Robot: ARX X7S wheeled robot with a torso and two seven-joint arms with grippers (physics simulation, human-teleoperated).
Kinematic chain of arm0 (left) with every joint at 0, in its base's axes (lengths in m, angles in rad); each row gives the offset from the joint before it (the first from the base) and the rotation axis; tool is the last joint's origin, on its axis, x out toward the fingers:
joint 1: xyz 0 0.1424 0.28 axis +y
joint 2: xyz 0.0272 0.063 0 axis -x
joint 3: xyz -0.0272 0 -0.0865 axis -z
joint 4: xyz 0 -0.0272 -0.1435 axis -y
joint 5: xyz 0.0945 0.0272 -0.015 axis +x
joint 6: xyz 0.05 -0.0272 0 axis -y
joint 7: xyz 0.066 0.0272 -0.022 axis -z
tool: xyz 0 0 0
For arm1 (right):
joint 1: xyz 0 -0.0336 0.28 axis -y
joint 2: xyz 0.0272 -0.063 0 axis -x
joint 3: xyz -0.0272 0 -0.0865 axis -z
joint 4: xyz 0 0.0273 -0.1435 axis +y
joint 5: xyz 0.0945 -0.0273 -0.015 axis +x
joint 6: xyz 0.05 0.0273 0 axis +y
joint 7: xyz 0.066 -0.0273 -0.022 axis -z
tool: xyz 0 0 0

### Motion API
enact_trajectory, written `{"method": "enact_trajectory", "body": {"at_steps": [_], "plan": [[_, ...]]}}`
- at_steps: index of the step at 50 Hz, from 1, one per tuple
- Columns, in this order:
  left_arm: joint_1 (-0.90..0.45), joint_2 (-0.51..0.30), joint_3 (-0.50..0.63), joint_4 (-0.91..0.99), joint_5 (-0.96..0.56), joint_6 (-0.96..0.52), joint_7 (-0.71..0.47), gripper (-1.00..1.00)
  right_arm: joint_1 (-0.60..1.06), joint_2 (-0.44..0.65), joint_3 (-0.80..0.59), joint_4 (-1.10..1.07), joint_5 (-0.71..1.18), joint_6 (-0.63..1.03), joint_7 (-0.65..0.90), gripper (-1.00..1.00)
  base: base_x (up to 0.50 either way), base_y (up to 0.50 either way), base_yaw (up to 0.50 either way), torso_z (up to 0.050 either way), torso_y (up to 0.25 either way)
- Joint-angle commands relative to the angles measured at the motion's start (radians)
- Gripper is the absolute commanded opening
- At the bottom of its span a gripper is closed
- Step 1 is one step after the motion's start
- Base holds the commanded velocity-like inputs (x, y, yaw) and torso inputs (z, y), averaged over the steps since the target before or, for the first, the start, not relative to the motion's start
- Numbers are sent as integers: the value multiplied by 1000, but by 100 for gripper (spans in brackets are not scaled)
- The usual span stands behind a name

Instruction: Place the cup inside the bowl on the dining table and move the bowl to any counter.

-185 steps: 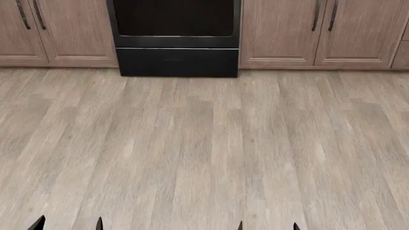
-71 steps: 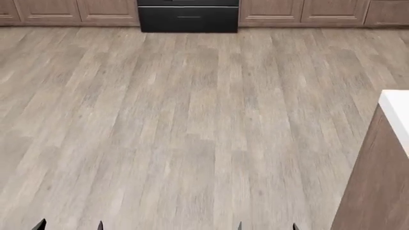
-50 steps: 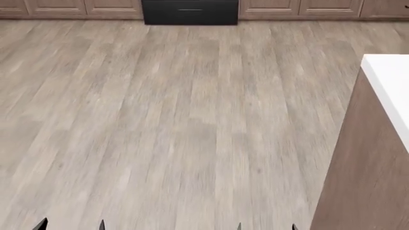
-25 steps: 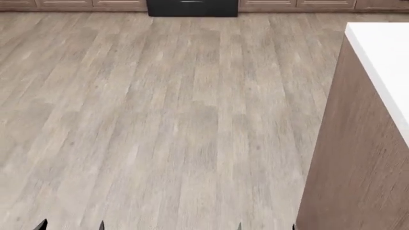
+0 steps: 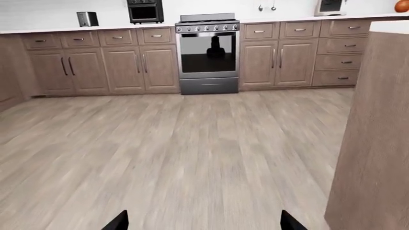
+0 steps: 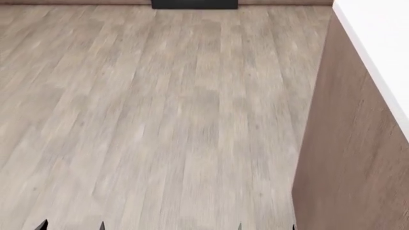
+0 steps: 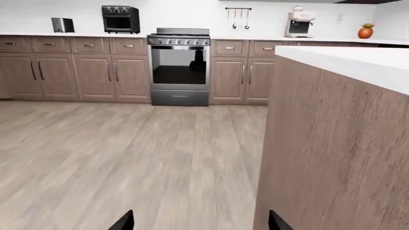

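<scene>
Neither the cup nor the bowl is in any view. The dining table (image 6: 377, 43), white-topped with a wood-panel side, fills the right edge of the head view, and its top (image 7: 357, 60) shows in the right wrist view. My left gripper (image 6: 70, 226) and right gripper (image 6: 267, 227) show only as dark fingertips at the head view's bottom edge, low over the wood floor. Each wrist view shows its own gripper, left (image 5: 204, 224) and right (image 7: 200, 223), open with nothing between the fingers. The right one is close beside the table's panel.
The counter (image 5: 64, 28) runs along the far wall over brown cabinets, with a black stove (image 5: 208, 52) in its middle. On it stand a toaster (image 5: 87, 18), a toaster oven (image 5: 144, 10) and a coffee machine (image 7: 299, 21). Wood floor (image 6: 160, 120) lies between.
The stove and cabinets have slid up and almost out of the head view. The dining table has come in from the right and grown larger. Both grippers look the same.
</scene>
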Motion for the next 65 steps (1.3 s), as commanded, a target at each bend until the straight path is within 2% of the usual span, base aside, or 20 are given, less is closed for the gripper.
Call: {"method": "enact_trajectory", "body": {"at_steps": [1,48,65], "plan": [[8,-10,3,12,-9,-1,-4,100,1,5,-7,-1,4,1,6,100,-500,20,0,0,0],[-13,-19,28,-10,-28,10,-24,100,8,22,-29,4,24,0,27,100,-500,14,0,0,0],[-9,-30,33,-3,-37,11,-30,100,4,25,-28,-2,71,-8,10,100,-492,-293,0,0,0]]}}
